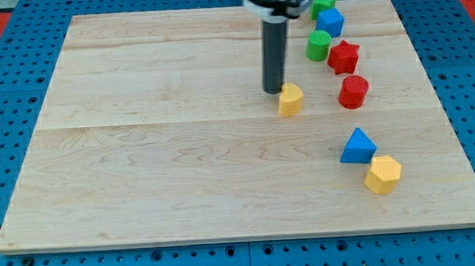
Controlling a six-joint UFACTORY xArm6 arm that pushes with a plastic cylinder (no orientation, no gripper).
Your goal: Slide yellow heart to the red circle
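The yellow heart [290, 100] lies on the wooden board, right of centre. The red circle [353, 92] stands to its right, with a gap between them. My tip [273, 91] is down on the board, touching the heart's upper left side. The dark rod rises from there to the view's top.
A red star [343, 56], a green circle [318, 45], a blue cube [329, 22] and a green star [323, 3] sit in a line above the red circle. A blue triangle [357, 147] and a yellow hexagon [382, 174] lie lower right. The board's right edge [452, 113] is well off to the right.
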